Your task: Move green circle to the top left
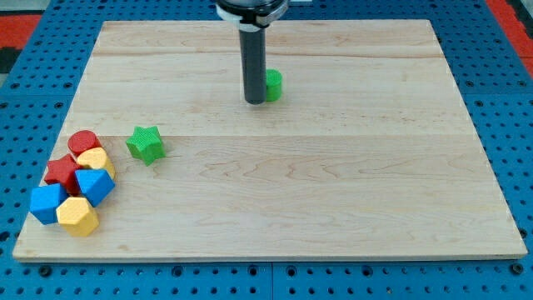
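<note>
The green circle block (pixel 274 84) lies on the wooden board (pixel 333 192) near the view's top centre, partly hidden behind my rod. My tip (pixel 255 102) rests on the board just left of the green circle, touching or nearly touching its left side. The board's top left corner lies far to the view's left of both.
A green star block (pixel 146 143) lies left of centre. A cluster sits at the view's lower left: a red circle (pixel 82 142), a yellow block (pixel 96 160), a red star (pixel 62 172), a blue block (pixel 95 186), a blue block (pixel 47 203), a yellow hexagon (pixel 78 216).
</note>
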